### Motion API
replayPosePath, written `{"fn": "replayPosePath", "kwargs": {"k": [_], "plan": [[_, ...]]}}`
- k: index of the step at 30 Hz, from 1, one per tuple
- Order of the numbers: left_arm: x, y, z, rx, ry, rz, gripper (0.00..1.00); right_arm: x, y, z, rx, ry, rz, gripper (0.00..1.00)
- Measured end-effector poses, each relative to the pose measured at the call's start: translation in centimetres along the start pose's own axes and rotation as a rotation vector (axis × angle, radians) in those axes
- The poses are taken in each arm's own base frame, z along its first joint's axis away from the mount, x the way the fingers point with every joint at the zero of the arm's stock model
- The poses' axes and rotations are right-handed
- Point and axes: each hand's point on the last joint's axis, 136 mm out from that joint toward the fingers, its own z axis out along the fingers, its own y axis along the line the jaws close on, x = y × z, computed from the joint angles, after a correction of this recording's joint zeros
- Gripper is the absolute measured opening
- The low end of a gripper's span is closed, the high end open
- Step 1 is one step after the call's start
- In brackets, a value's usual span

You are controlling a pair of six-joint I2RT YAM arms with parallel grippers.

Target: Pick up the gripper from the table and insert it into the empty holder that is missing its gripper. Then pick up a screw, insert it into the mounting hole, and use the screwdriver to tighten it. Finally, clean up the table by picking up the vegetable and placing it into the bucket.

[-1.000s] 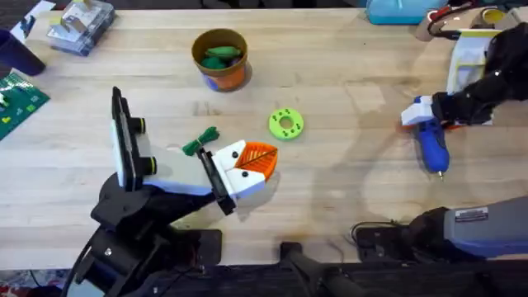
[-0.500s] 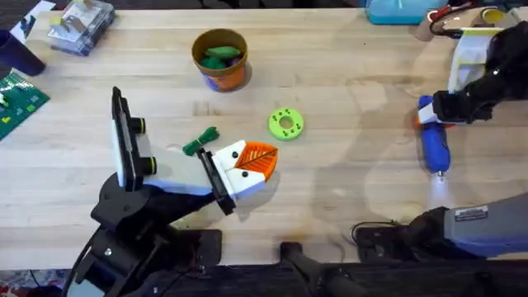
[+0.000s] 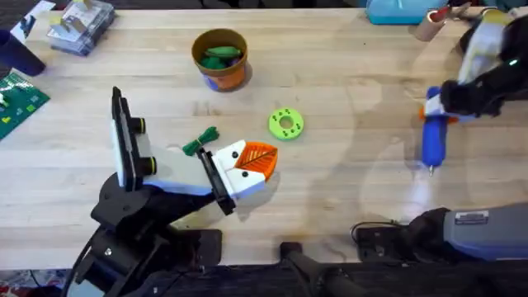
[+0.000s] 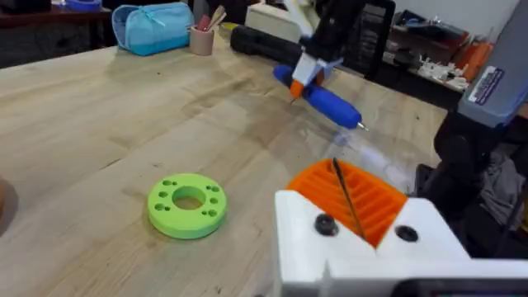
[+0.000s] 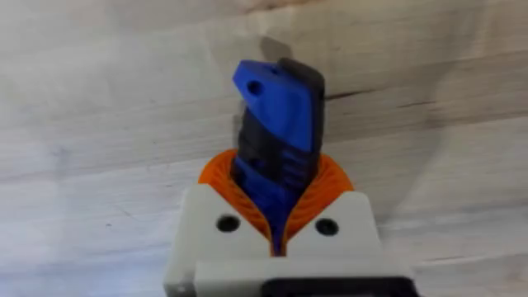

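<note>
Since the screwdriver hangs in the right arm's fingers at about 3 o'clock on the bench, well apart from the holder, the step in hand looks like carrying the tool over to tighten the screw. To do it well, the metal tip should be lined up with the mounting hole before any push. The blue body should also be kept from twisting in the grip, since the hold is up by the butt end and most of the tool's length hangs past it.

Those fingers are closed on the tool, their orange pads pressed against its two sides, with the blue butt end sticking out beyond them. The right arm reaches in from 3 o'clock, with its wrist over the butt end and the tip aimed toward 6 o'clock. The tool appears to be lifted clear of the wood.

The holder, with the orange finger seated in it, sits near 7 o'clock at the end of the left arm. Whether a screw is already in its hole cannot be told. The vegetable lies just beside the holder at its 10 o'clock, with the bucket toward 12.
</note>
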Motion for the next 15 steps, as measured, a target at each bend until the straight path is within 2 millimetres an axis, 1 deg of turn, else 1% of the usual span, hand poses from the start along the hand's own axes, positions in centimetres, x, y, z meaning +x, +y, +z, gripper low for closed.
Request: {"fn": "replayPosePath", "kwargs": {"k": [3, 5, 6, 8, 15], "plan": [[0.0, 0.0, 0.0, 0.0, 0.0, 0.0, 0.014, -1.5, 0.0, -3.5, 0.02, -0.12, 0.018, 0.026], [0.0, 0.0, 0.0, 0.0, 0.0, 0.0, 0.014, -1.7, 0.1, -6.0, 0.033, -0.181, 0.023, 0.026], [0.0, 0.0, 0.0, 0.0, 0.0, 0.0, 0.014, -1.6, 0.1, -6.8, 0.036, -0.2, 0.025, 0.026], [0.0, 0.0, 0.0, 0.0, 0.0, 0.0, 0.014, -1.4, 0.3, -8.1, 0.04, -0.235, 0.03, 0.026], [0.0, 0.0, 0.0, 0.0, 0.0, 0.0, 0.014, -1.4, 1.5, -11.6, 0.007, -0.359, 0.016, 0.026]]}}
